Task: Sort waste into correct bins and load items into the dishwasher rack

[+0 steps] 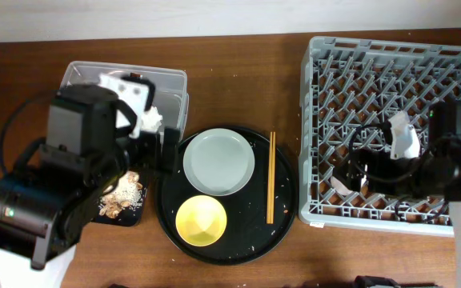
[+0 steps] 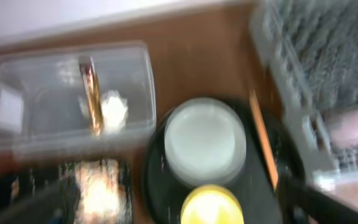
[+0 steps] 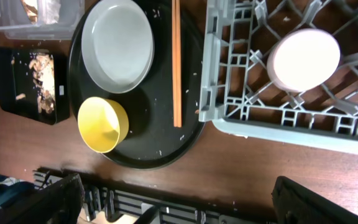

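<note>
Resting on round tray [image 1: 170, 232]: plate [image 1: 218, 162], bowl [image 1: 201, 220], chopsticks [image 1: 271, 178]. Right of tray, rack [image 1: 394, 64] holding pink cup [image 3: 303, 59]. Left of tray, tub [image 2: 36, 93] holding wrapper [image 2: 92, 96] and tissue [image 2: 112, 107]. Right gripper [image 3: 179, 200] spread wide; left gripper [image 1: 154, 132]: spread wide too.

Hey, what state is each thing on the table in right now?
Grey-green plate: empty, on round black tray.
Yellow bowl: upright, empty, same tray.
Chopsticks: lying side by side on that tray.
Clear tub: holds wrapper and tissue.
Black rectangular tray: holds food scraps.
Pink cup: in dishwasher rack.
</note>
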You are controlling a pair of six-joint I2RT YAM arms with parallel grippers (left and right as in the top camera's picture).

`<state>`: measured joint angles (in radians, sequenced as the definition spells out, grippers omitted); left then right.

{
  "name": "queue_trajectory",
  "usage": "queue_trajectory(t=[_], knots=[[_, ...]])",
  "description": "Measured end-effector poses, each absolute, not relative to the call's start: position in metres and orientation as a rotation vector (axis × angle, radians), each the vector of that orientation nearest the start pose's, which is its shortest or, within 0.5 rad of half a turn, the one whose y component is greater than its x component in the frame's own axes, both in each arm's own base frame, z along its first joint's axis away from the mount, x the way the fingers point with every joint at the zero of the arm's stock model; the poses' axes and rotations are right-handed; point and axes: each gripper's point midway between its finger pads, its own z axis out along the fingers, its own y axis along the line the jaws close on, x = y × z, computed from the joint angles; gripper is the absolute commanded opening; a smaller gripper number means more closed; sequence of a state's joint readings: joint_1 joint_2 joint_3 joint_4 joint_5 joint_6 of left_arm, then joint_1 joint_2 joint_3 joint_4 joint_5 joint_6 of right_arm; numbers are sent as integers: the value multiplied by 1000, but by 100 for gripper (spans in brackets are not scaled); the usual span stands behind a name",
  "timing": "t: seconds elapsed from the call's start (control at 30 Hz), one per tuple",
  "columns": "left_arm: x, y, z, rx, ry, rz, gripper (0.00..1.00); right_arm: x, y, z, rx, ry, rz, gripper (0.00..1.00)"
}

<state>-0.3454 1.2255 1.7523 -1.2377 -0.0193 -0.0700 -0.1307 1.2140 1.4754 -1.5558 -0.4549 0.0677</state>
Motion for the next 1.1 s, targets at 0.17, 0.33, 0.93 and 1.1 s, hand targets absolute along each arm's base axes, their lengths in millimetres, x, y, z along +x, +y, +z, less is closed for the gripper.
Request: queue_trajectory(t=[0.17, 0.33, 0.93, 1.1], knots=[[283, -97, 392, 292, 1962, -219, 100, 226, 46, 253, 205, 2825, 645, 98], [252, -77, 344, 252, 1811, -217, 100, 234, 45, 241, 230, 2881, 660, 98], [236, -56, 201, 192, 1529, -178, 100, 253, 43, 204, 304, 3035, 705, 98], [239, -57, 157, 205, 1641, -172, 100, 253, 43, 204, 303, 3035, 705, 98]])
